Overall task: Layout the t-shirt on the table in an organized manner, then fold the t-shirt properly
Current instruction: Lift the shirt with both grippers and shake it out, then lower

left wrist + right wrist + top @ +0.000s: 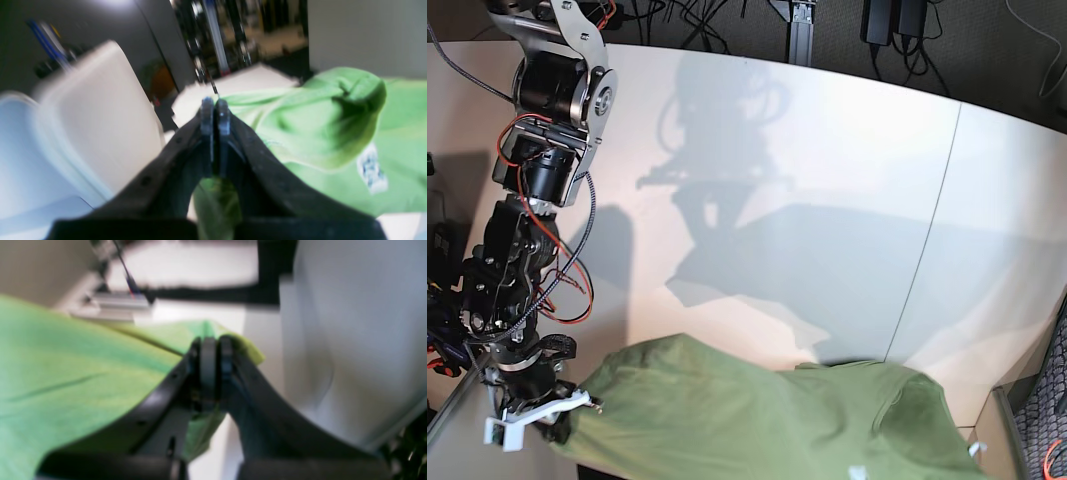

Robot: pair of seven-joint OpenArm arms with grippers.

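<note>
Gripping the t-shirt point(727, 410), both tools, left tool point(215, 108) and right tool point(215, 346), hold it over the table point(827, 180).

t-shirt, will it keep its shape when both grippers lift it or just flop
Probably flop: the t-shirt sags in soft folds between the right gripper and left gripper, both shut on its edge. It looks light, likely to drape and bunch over the table.

A robotics lab: white table point(827, 150), loose cables point(727, 20), exposed wiring.
</note>
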